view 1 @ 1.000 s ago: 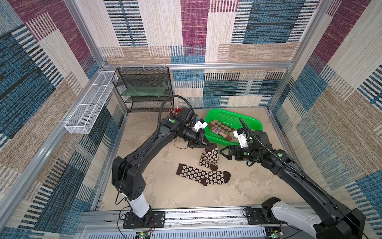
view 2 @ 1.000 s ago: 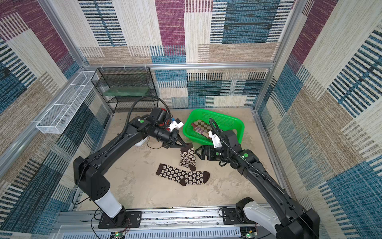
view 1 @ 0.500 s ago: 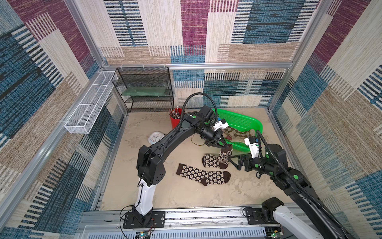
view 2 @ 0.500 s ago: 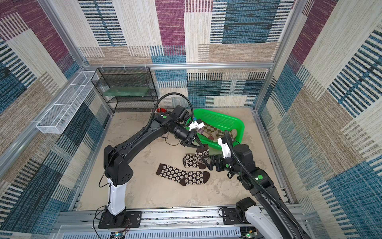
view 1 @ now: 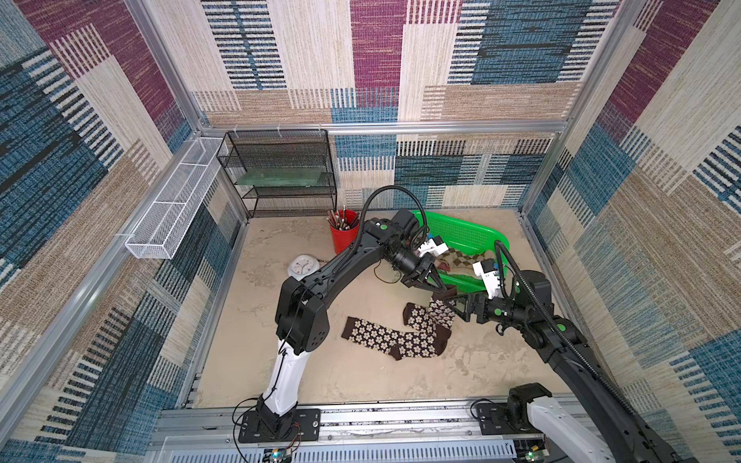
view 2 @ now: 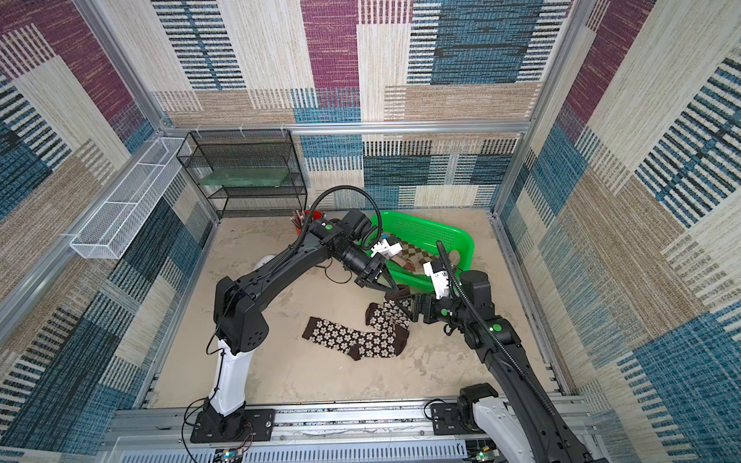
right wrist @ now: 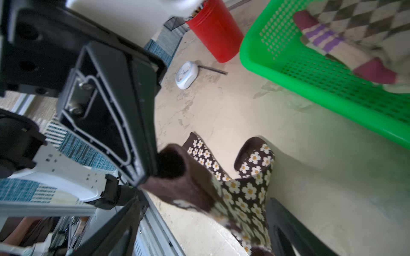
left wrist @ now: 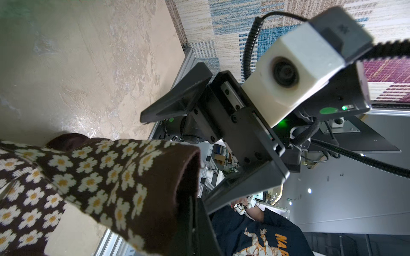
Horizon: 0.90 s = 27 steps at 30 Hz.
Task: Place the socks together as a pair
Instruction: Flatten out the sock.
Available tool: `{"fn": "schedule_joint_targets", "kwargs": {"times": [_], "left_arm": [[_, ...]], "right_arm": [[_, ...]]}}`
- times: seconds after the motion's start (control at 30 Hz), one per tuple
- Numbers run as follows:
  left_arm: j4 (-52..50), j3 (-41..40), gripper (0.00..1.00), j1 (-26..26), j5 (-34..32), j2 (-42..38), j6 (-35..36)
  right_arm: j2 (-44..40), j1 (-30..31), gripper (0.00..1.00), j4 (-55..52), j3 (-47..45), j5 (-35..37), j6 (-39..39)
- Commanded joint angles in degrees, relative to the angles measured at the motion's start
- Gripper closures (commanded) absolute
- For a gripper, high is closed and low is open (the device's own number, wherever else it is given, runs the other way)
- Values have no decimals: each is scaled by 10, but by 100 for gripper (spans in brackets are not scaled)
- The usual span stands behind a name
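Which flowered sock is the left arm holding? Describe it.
Find the green basket; two brown flowered socks sit just in front. The held sock is the bent one nearer the basket, its plain cuff raised in the left fingers; the other sock lies flat.

Green basket [view 1: 461, 231], red pencil cup [view 1: 341, 241], white clock [view 1: 303, 267], blk mesh shelf [view 1: 280, 176]

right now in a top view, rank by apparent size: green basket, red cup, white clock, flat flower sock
green basket, though partly hidden
flat flower sock
red cup
white clock, only a little smaller
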Motion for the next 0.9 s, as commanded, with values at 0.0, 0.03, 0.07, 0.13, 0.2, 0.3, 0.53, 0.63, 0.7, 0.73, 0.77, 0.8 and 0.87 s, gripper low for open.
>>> {"fn": "schedule_joint_targets", "kwargs": {"times": [0.0,0.03,0.07,0.13,0.2,0.3,0.53,0.63,0.7,0.73,0.77,0.8,0.87], "left_arm": [[-16,3,100,0,24,6,29],[-18,3,100,1,24,8,31],[-18,4,100,0,24,10,32],[-18,6,100,0,23,13,30],[-18,9,100,0,23,16,30],[-18,15,100,0,25,20,29],[-18,22,100,0,31,16,31],[-18,21,100,0,37,14,31],[-19,20,100,-1,38,12,31],[-19,20,100,-1,38,11,31],[-18,21,100,0,38,10,31],[-18,23,100,0,36,10,31],[-19,26,100,-1,35,10,30]], "right_arm": [[0,-2,16,36,10,-82,-33],[-4,-3,18,35,8,-88,-34],[-6,-4,21,40,4,-96,-31],[-5,-4,32,43,-5,-108,-24],[-1,-5,42,38,-10,-112,-23],[-4,-4,48,29,-10,-104,-24],[-8,-4,66,17,-10,-88,-20],[-10,-4,76,27,-15,-87,-7],[-14,-4,85,34,-16,-86,2],[-17,-4,89,37,-15,-84,7],[-22,-4,95,40,-16,-81,12],[-26,-4,99,42,-16,-77,18],[-37,-4,100,49,-15,-70,30]]}}
